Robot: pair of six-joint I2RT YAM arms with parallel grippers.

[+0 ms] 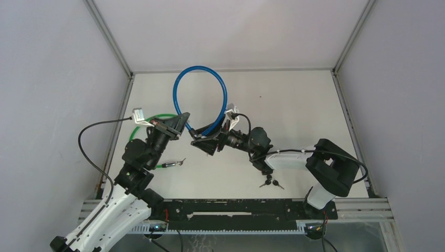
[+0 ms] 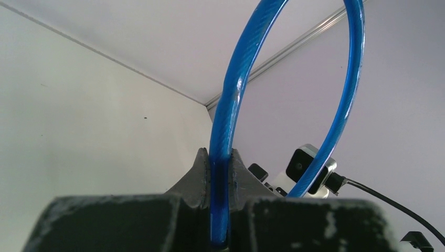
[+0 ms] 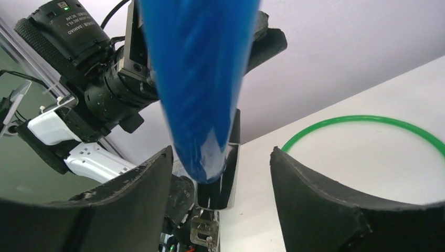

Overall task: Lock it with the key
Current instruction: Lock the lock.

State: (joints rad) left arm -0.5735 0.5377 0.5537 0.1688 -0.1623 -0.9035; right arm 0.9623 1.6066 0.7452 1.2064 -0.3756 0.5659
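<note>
White table (image 1: 294, 105), pale walls (image 1: 52, 79), metal frame (image 1: 107, 37). Left gripper (image 1: 184, 118) pinches blue cable lock (image 1: 199, 67), raised mid-table. Right gripper (image 1: 202, 140) spread around its end. Keys (image 1: 271, 184) on table, near right arm (image 1: 330, 168).

My top camera sits high behind my arm bases, which lie along the bottom of its frame. It looks down over the whole table (image 1: 294, 105), far enough off that the blue cable (image 1: 199, 67) loop stands small at upper centre. My left wrist camera looks out along the left fingers (image 2: 197, 178) at the bottom centre, very near that same cable, with the right wrist camera (image 2: 299, 165) at lower right facing back. My right wrist camera peers out between the right fingers (image 3: 315, 194), the cable blurred close at top centre and the left arm (image 3: 63, 31) at upper left.
</note>
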